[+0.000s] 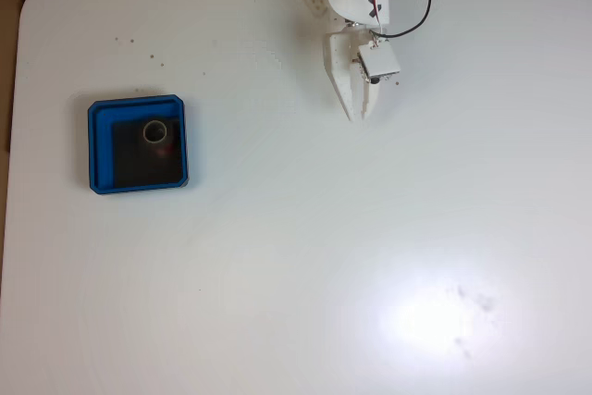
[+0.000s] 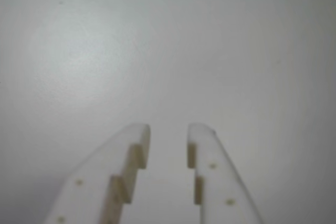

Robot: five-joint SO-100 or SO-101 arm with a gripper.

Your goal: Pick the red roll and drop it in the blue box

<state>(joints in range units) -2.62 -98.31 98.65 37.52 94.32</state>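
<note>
On my wrist view the end effector (image 2: 167,136) sits closest to the lens, its two white fingers (image 2: 105,182) rising from the bottom edge with a narrow gap between the tips and nothing held in that gap. I read it as slightly parted and empty. Beyond the tips lies bare white tabletop (image 2: 168,40) with a soft glare patch toward the upper left.

Switching to the fixed view, I see the arm entering from the top edge, right of centre, with a black cable (image 1: 421,2) looping off its side. The end effector (image 1: 358,114) points down the picture, over open tabletop (image 1: 370,228).

Well apart from it, on the left side of this view, the blue box (image 1: 100,147) rests flat on the tabletop. The red roll (image 1: 155,133) stands inside it on the black floor, in the upper middle part of the tray, its pale core facing up and a bit of red showing at its lower right edge. A few small dark specks (image 1: 153,57) dot the tabletop above the box.
</note>
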